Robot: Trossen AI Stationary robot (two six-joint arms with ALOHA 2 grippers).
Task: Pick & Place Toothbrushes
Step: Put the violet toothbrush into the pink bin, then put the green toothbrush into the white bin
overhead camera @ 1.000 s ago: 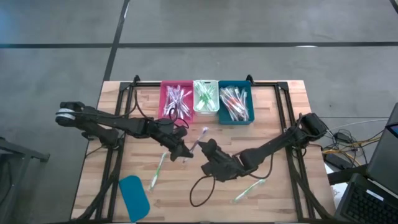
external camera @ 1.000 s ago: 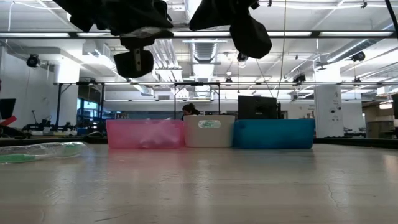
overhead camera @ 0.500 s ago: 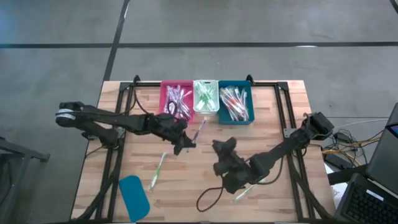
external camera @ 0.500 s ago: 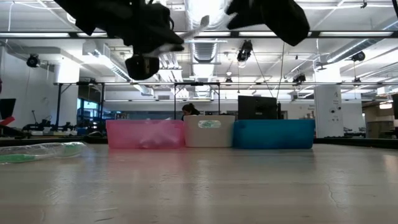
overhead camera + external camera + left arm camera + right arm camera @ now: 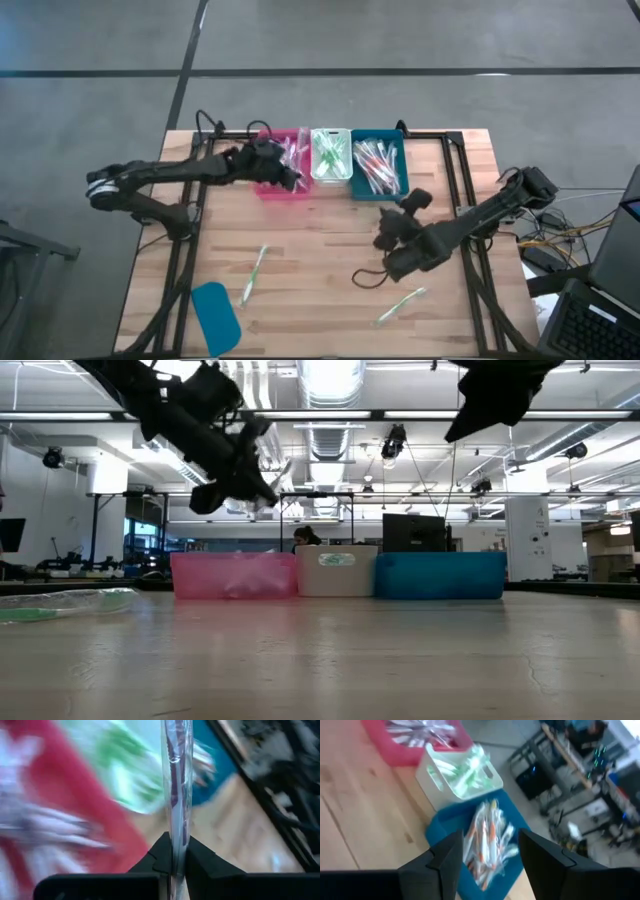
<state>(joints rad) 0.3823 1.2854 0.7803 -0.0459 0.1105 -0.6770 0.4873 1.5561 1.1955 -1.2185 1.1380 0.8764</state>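
On our wooden table, our left gripper grasps a wrapped purple toothbrush over the pink bin; our right gripper hangs released near the teal bin.

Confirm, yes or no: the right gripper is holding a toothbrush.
No; the right wrist view shows the right gripper open, nothing between its fingers, in front of the blue bin.

Both arms are dark, near black, built of slim jointed segments. The left arm carries a pale grey ring at its nine-o'clock shoulder end. The right arm trails a thin black cable (looping loosely). Fingers are matte black, angular wedges.
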